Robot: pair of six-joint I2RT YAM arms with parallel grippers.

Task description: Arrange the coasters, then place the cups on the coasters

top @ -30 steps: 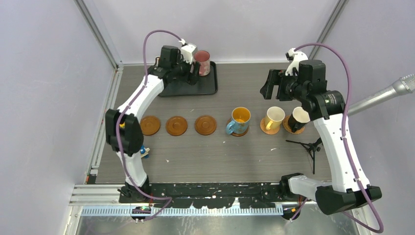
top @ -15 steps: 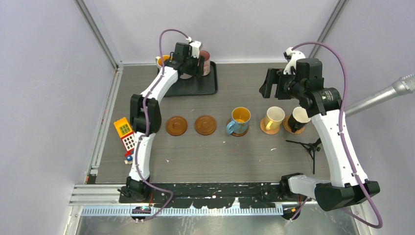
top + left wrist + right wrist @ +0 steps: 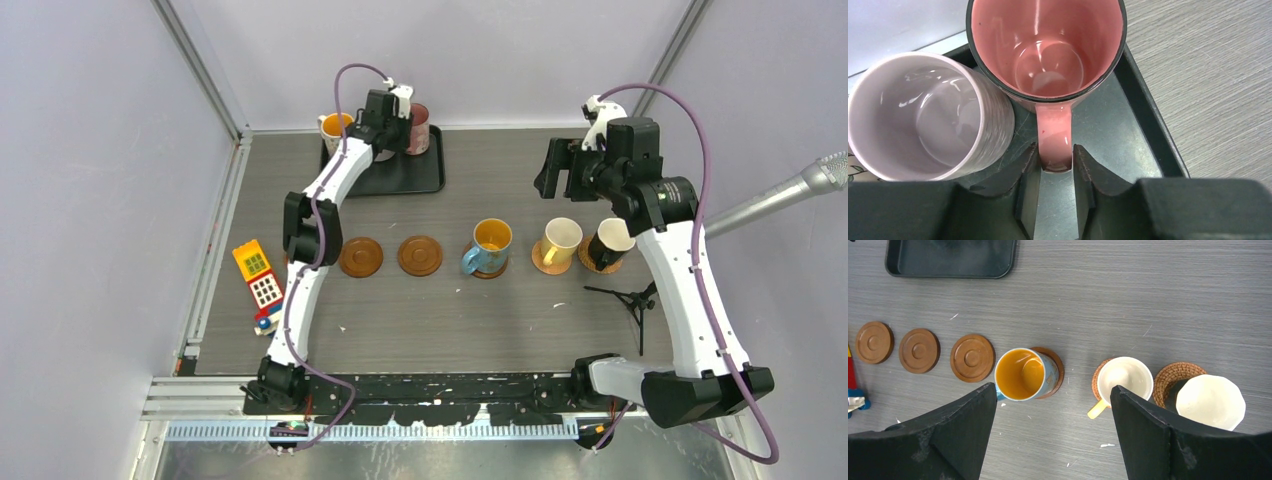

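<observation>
The pink mug (image 3: 1048, 50) is found upright on the black tray (image 3: 1143, 125), at the upper middle of the top view, with its handle turned toward the left gripper (image 3: 1054, 165). In the left wrist view the handle is seen between the fingers (image 3: 1088, 175), which are closed in on both its sides with no gap to be made out; how firmly it is pinched cannot be told. The lilac mug (image 3: 923, 115) is stood just beside it at the left of that view, so near that contact cannot be ruled out. The right gripper (image 3: 1053, 390) is held high over the right half of the table, its fingers wide apart with nothing between them. Below it, three bare coasters (image 3: 919, 350) are lined up at the left of the right wrist view, and the blue mug (image 3: 1023, 374), cream mug (image 3: 1124, 380) and black mug (image 3: 1210, 402) are each seated on a coaster. The pink mug is judged to be glazed ceramic: stiff, fairly heavy, smooth enough to slip, and liable to chip if knocked. The handle is well suited to narrow fingers, yet the weight is hung off to one side, so a tilt or swing is to be expected on lifting. A slow, straight rise is called for so that the lilac mug is not bumped.
</observation>
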